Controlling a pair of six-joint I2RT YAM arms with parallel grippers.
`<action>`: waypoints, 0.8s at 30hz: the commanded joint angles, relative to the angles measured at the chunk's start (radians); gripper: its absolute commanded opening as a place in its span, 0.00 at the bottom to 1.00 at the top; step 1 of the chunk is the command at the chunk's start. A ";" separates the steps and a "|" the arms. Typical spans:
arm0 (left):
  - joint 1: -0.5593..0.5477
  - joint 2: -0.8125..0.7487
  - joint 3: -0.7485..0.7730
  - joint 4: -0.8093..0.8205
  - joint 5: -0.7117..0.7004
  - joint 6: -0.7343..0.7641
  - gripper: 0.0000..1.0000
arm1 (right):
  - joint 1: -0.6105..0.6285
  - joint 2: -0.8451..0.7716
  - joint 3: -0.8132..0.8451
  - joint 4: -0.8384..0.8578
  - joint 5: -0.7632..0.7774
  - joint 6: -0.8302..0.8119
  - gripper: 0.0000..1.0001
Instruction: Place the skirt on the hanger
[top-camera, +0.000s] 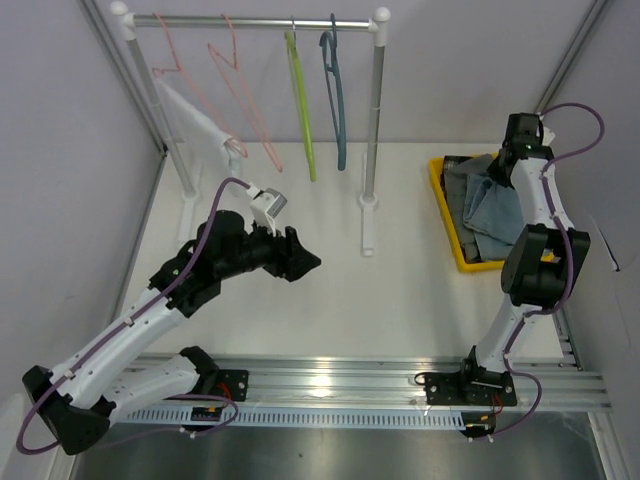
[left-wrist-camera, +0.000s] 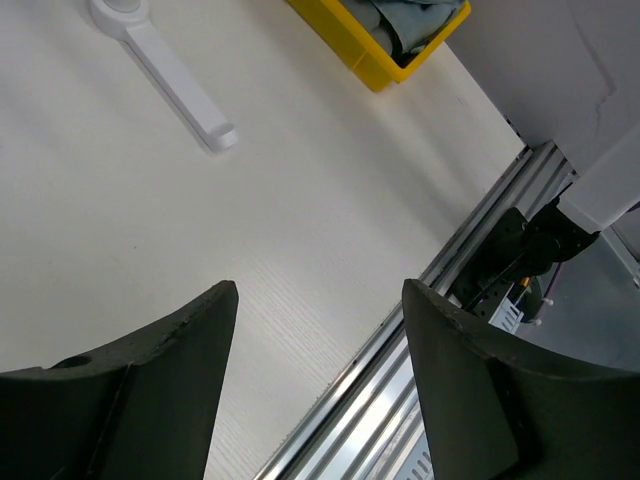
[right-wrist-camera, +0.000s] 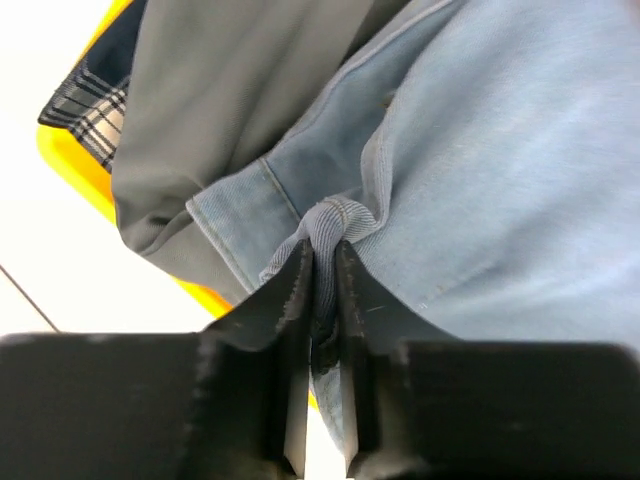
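Note:
The light blue denim skirt (right-wrist-camera: 500, 170) lies in the yellow bin (top-camera: 447, 215) at the right, on top of grey and plaid clothes. My right gripper (right-wrist-camera: 323, 250) is shut on a pinched fold of the skirt's denim; in the top view it (top-camera: 512, 160) sits over the bin. Several hangers hang on the rack's rail: two pink (top-camera: 240, 95), a green one (top-camera: 300, 105) and a blue one (top-camera: 336, 95). My left gripper (top-camera: 300, 262) is open and empty above the table's middle left; its fingers (left-wrist-camera: 180, 350) frame bare table.
The white clothes rack (top-camera: 375, 110) stands at the back, its foot (left-wrist-camera: 170, 65) on the table. A metal rail (top-camera: 360, 385) runs along the near edge. Grey walls close both sides.

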 joint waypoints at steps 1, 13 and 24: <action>-0.008 0.011 -0.025 0.083 0.033 -0.023 0.72 | -0.004 -0.147 0.004 -0.020 0.033 0.004 0.05; -0.008 0.045 -0.084 0.200 0.049 -0.076 0.66 | 0.100 -0.398 0.389 -0.218 -0.084 -0.034 0.00; -0.010 0.051 -0.158 0.398 0.066 -0.150 0.66 | 0.282 -0.471 0.624 -0.307 -0.230 -0.014 0.00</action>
